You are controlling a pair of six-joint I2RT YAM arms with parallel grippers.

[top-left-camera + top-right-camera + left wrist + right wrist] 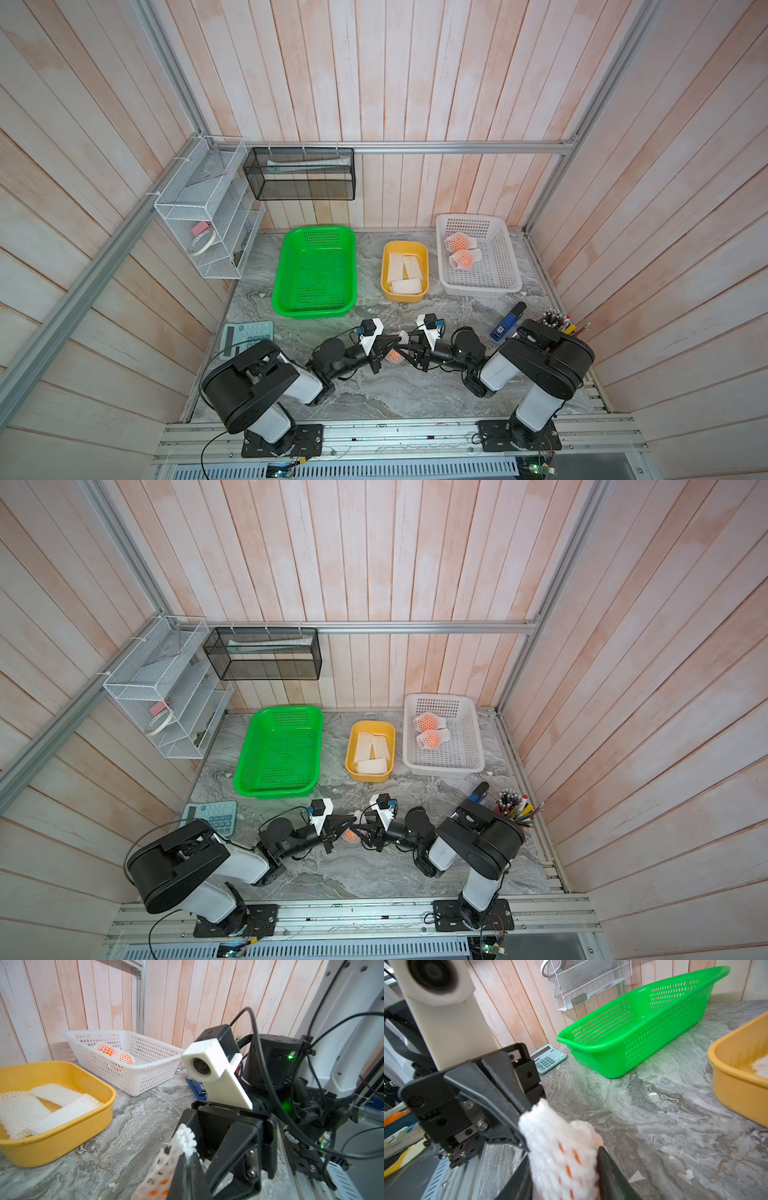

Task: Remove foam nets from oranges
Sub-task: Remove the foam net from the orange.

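White foam mesh netting [562, 1159], still wrapped round a small orange fruit [393, 355] whose skin shows through the diamond holes, is held low over the grey marbled tabletop [374, 390] between the two arms, well in front of the yellow plastic tub [419, 249] of flattened nets. One end of the sleeve is pinched in the fully closed left gripper [525, 1112], while the right gripper [188, 1156] is set against the netted fruit from the opposite side, its jaws partly apart around it; a firm grip cannot be told. Both forearms are stretched low and nearly level, tips meeting head-on.
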